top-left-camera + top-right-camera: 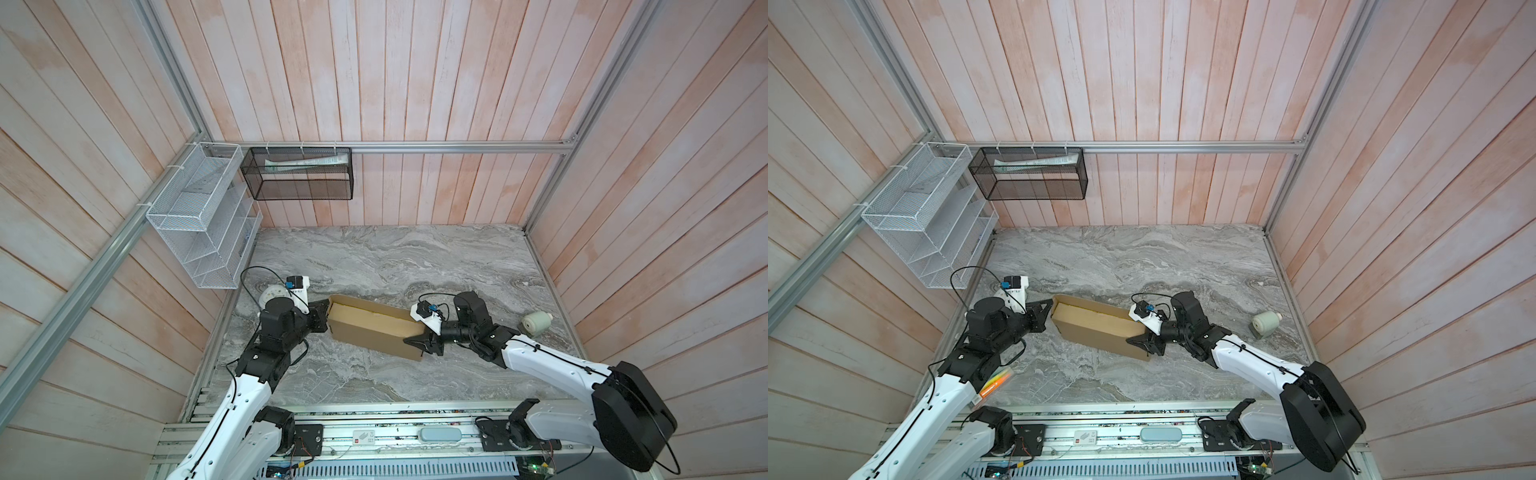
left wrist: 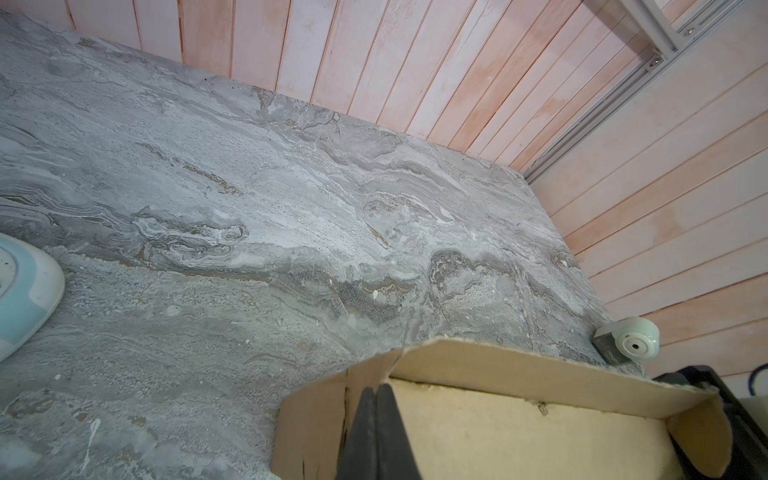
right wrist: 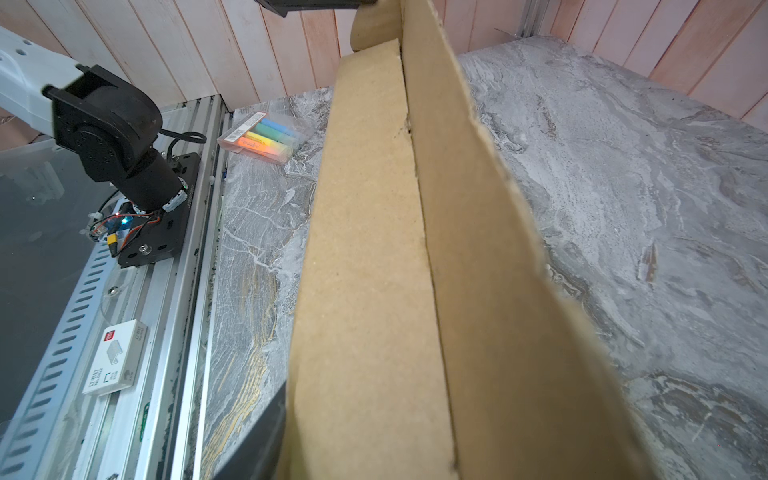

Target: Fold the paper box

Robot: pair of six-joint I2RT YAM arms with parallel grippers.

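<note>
One paper box (image 1: 374, 328), two tools (image 1: 328, 316) (image 1: 415, 341), two mesh baskets (image 1: 199, 216) (image 1: 299, 183), one highlighter pack (image 3: 262, 137), one staple box (image 3: 116, 357)

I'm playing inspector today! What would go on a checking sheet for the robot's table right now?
Surface: grey marble-patterned tabletop, flat.
Job's things: brown cardboard paper box, walls up, top open, lying slantwise mid-table.
Clutter: pale green cylinder at the right; round white-and-blue object by the left arm; pack of coloured highlighters at front left; small white box with a red label on the front rail.
Hands: left hand shut, tips at one box end; right hand at the other end, cardboard between its jaws, grip unclear.
Cables: black cable loop above the left wrist, off the box.
Surroundings: pink plank walls; white wire rack; black mesh basket on the back wall.
</note>
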